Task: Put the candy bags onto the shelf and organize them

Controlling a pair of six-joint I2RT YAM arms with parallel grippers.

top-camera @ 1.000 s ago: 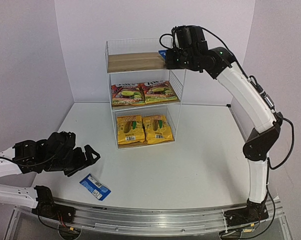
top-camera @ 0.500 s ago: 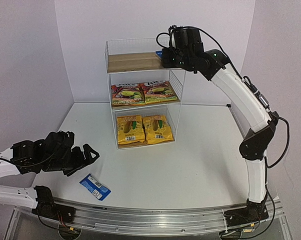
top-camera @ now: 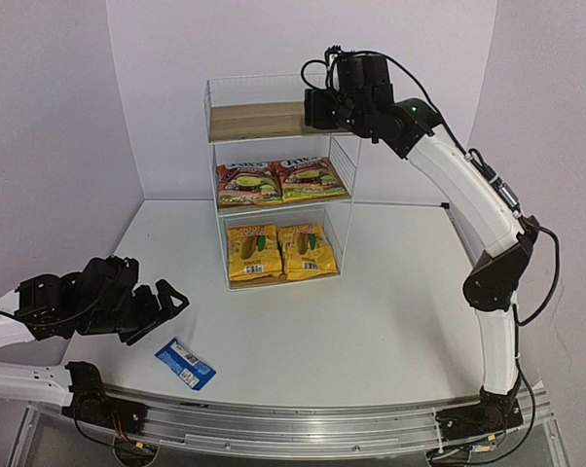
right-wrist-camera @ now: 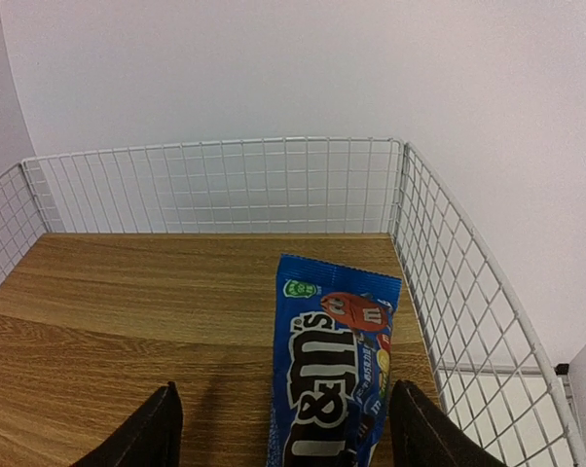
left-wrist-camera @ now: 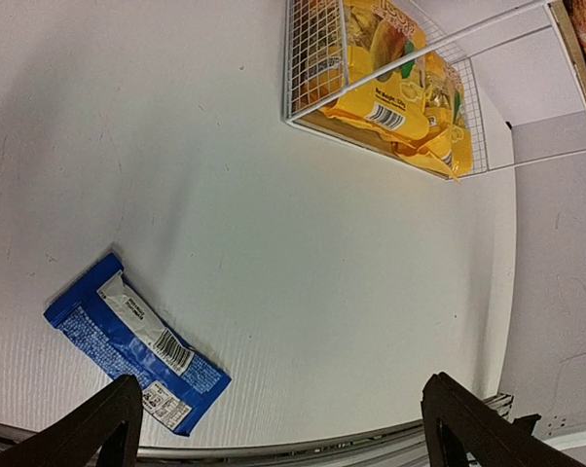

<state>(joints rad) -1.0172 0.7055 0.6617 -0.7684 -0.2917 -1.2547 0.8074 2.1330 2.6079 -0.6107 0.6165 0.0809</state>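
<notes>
Shelf (top-camera: pixel 259 122): top blue packet (right-wrist-camera: pixel 332 370), mid 2 red bags (top-camera: pixel 248 183), btm 2 yellow bags (top-camera: pixel 253 253).

the shelved blue packet (right-wrist-camera: pixel 334 360) on the top board (right-wrist-camera: pixel 128 302) reads "m&m's" in large white letters running along its length; a small green badge at its far corner is too small to read. the loose blue packet (left-wrist-camera: pixel 132 341) on the counter (left-wrist-camera: pixel 322 243) carries a white fine-print panel and barcode, both illegible. a yellow bag (left-wrist-camera: pixel 390 107) shows a barcode.
</notes>
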